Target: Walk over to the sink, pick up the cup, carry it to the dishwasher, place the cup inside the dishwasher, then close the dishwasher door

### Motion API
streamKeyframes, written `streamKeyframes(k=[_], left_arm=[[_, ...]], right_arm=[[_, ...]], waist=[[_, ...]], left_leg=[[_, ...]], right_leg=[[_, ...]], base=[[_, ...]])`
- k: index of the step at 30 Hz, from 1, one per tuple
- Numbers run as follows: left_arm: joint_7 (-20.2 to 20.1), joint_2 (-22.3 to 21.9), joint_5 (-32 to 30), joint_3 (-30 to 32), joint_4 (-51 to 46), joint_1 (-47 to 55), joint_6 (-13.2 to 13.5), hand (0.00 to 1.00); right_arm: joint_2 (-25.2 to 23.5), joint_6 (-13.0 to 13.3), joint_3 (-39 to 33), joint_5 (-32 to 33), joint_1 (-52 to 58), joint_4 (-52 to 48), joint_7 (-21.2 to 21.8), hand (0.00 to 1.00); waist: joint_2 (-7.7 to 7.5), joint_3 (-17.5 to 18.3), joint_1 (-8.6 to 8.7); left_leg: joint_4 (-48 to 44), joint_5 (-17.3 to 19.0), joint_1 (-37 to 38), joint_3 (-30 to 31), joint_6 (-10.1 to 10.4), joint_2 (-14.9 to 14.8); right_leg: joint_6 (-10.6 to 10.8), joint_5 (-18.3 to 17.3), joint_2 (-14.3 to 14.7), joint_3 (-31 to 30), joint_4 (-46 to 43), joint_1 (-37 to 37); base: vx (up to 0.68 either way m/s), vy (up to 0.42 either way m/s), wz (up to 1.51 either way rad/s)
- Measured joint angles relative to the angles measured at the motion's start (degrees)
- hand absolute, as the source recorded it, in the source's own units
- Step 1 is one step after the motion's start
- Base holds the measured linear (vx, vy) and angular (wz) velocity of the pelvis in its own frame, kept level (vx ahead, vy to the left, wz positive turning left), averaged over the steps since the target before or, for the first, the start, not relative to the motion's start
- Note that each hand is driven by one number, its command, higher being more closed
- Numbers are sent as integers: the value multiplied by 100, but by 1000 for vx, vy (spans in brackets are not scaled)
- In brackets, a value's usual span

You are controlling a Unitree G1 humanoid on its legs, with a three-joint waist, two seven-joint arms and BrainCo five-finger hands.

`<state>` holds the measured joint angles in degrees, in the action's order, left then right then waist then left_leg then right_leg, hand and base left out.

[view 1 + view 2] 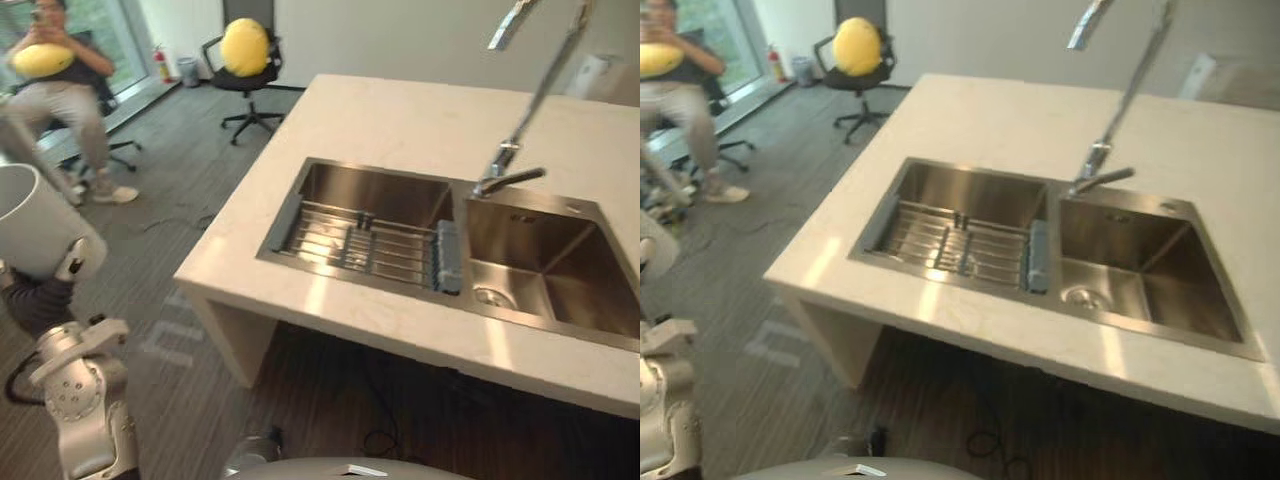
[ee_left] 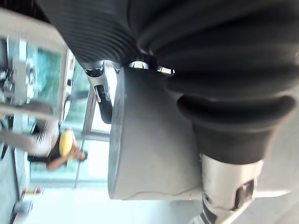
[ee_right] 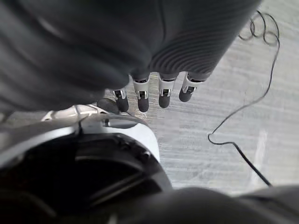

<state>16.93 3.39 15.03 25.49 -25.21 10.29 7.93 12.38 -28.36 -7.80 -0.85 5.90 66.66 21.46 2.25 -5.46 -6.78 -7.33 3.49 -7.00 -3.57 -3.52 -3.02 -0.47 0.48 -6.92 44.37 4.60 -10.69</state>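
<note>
One cup (image 2: 154, 154) sits clamped in left robot hand (image 2: 103, 95); right robot hand (image 3: 164, 91) hangs slack.

The cup (image 1: 38, 222) is plain and pale grey-white, a little wider at its rim. It is at the far left of the scene, nearly upright with the opening on top, and well apart from the sink (image 1: 380, 190). The left hand (image 2: 103, 93) holds it, with fingers curled over one side of its wall and the thumb on the other. The sink is of steel with two basins, set in a pale counter (image 1: 400, 120). A wire rack (image 1: 350, 240) lies in its left basin.
</note>
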Motion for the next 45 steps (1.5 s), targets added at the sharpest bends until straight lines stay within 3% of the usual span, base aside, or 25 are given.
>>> streamKeyframes(k=[3, 4, 5, 6, 7, 10, 11, 15, 17, 18, 20, 22, 26, 27, 28, 29, 30, 33, 35, 36, 40, 41, 42, 44, 45], left_arm=[[-160, 11, 61, -35, -225, -61, -2, 100], [-267, 9, 63, -70, -513, -139, -2, 100], [-311, 4, 70, -94, -613, -168, -1, 100], [-425, -22, 113, -135, -722, -228, -3, 100], [-487, -17, 145, -191, -732, -330, -17, 100], [-741, -68, 273, -334, -711, -508, -56, 100], [-835, -62, 290, -347, -566, -415, -55, 100], [-847, -60, 278, -541, -505, -141, -57, 100], [-852, -34, 285, -779, -501, -197, -61, 100], [-893, -24, 298, -976, -476, -321, -32, 100], [-1023, 2, 371, -1256, -103, -694, 69, 100], [-1109, -17, 399, -1450, 227, -667, 61, 100], [-1276, 14, 289, -2021, 386, -554, -3, 100], [-1344, 39, 261, -2121, 381, -563, -8, 100], [-1433, 220, 205, -2253, 224, -632, -33, 100], [-1466, 185, 189, -2373, 189, -670, -56, 100], [-1493, 137, 164, -2474, 288, -588, -136, 100], [-1534, 68, 164, -2809, 392, -649, -256, 100], [-1645, 66, 164, -2878, 384, -711, -260, 100], [-1680, 133, 164, -2876, 375, -717, -273, 100], [-1601, 263, 168, -2768, 379, -716, -399, 100], [-1584, 251, 170, -2778, 383, -715, -431, 100], [-1594, 182, 174, -2775, 390, -650, -457, 100], [-1659, -17, 175, -2787, 394, -592, -456, 100], [-1789, 1, 175, -2781, 354, -631, -442, 100]], right_arm=[[156, -60, -179, -154, -144, 14, 98, 0], [241, -116, -190, -173, -17, -65, 112, 0], [252, -118, -208, -168, 60, -122, 113, 0], [310, -162, -265, -160, 139, -268, 113, 0], [339, -194, -297, -170, 151, -304, 106, 0], [221, -324, -563, -169, 252, -296, 29, 0], [114, -383, -589, -167, 258, -298, -55, 0], [59, -521, -588, -137, 333, -537, -96, 0], [121, -497, -617, 49, 462, -806, -101, 0], [110, -407, -729, 274, 535, -927, -154, 0], [-120, -278, -934, 787, 599, -919, -336, 0], [-232, -173, -945, 1067, 560, -844, -445, 0], [-274, -213, -1068, 1185, 420, -834, -328, 0], [-289, -249, -1071, 1184, 413, -801, -324, 0], [-442, -379, -994, 1191, 346, -731, -306, 0], [-431, -414, -955, 1205, 326, -769, -312, 0], [-401, -501, -878, 1184, 330, -914, -267, 0], [-379, -567, -538, 1174, 438, -1172, -208, 0], [-371, -560, -317, 1173, 485, -1168, -170, 0], [-413, -560, -119, 1175, 481, -1166, -154, 0], [-371, -601, 318, 542, 450, -1146, 179, 0], [-324, -645, 334, 498, 408, -1142, 230, 0], [-306, -875, 227, 722, 356, -1143, 121, 0], [-142, -901, 269, 825, 348, -1033, 220, 0], [55, -882, 263, 811, 348, -927, 340, 0]], waist=[[56, -17, 2], [141, 15, 47], [198, 60, 86], [276, 84, 171], [352, 104, 184], [275, 63, 247], [142, 16, 194], [95, 16, 83], [221, 8, 194], [300, -2, 340], [288, -50, 457], [165, -142, 432], [208, -173, 475], [130, -144, 508], [-448, -113, 506], [-251, -196, 495], [-180, -271, 420], [-101, -80, 451], [-194, -16, 440], [-350, 74, 375], [-495, 191, 274], [-440, 162, 284], [-345, 164, 366], [-241, 125, 510], [59, 134, 524]], left_leg=[[-1497, 172, -61, -2297, -554, -163], [-2241, 488, 355, -3281, -586, -682], [-2309, 379, 477, -3455, -573, -893], [-2113, 244, 505, -3461, -140, -983], [-1940, 293, 462, -3567, -197, -848], [-38, 251, 952, -3221, -124, -50], [554, -42, 1160, -2939, -44, 226], [798, -215, 1167, -2468, -87, 336], [859, -269, 1006, -2084, -137, 378], [885, -382, 941, -1651, -176, 402], [1071, -585, 785, -981, 18, 502], [1136, -618, 834, -678, 65, 678], [1232, -604, 798, -53, 110, 766], [1218, -572, 758, 37, 177, 823], [90, -325, 307, -106, -234, 1104], [-948, 448, 81, -221, -215, 672], [-1289, 689, 50, -249, -120, 523], [-1026, 486, 8, 89, 78, 192], [-752, 318, 1, 233, 285, -41], [-599, 215, -3, 261, 424, -136], [47, -176, 66, 363, 809, -346], [146, -201, 106, 337, 814, -377], [280, -105, 158, 116, 689, -444], [-324, 209, -3, -802, 352, -600], [-878, 100, -183, -1334, 177, -851]], right_leg=[[30, -38, -672, 923, -417, 40], [71, -58, -914, 1597, -647, -159], [138, -102, -956, 1869, -830, -224], [306, -235, -1079, 2235, -1258, -275], [274, -314, -1190, 2430, -1460, -306], [390, -604, -1389, 2903, -1911, -501], [400, -603, -1446, 2935, -2008, -612], [133, -378, -1396, 2787, -2169, -655], [-138, -244, -1507, 1982, -2625, -486], [-203, -357, -1460, 1063, -2918, -226], [124, -1006, -897, -576, -2888, 172], [188, -1320, -611, -1704, -3178, 518], [287, -1720, -209, -3287, -2873, 1001], [248, -1701, -216, -3491, -2561, 1067], [262, -1624, -768, -3732, -2072, 1312], [422, -1432, -553, -3594, -2310, 1322], [294, -1247, -410, -3804, -2315, 1163], [205, -743, 57, -4454, -2355, 1319], [203, -575, 151, -4552, -1943, 1206], [254, -132, 109, -4546, -1590, 1065], [553, -415, 239, -4284, -864, 726], [528, -463, 257, -4210, -833, 685], [483, -492, 237, -4020, -797, 618], [498, -507, 89, -3687, -798, 455], [554, -638, 196, -3464, -867, 309]], base=[[140, 175, 200], [313, 171, 197], [293, 144, 246], [62, 142, 184], [-39, 256, 239], [-73, 268, 217], [-59, 86, 121], [-74, 17, 67], [2, 199, 96], [53, 332, 146], [-34, 253, 175], [-85, 102, 117], [-141, 116, 98], [-182, 62, 93], [-38, -121, 62], [-63, -142, 32], [4, -198, 2], [-4, -176, 40], [15, -239, 41], [71, -371, 30], [74, -377, 33], [33, -253, 53], [33, -134, 77], [41, -55, 95], [29, 14, 95]])
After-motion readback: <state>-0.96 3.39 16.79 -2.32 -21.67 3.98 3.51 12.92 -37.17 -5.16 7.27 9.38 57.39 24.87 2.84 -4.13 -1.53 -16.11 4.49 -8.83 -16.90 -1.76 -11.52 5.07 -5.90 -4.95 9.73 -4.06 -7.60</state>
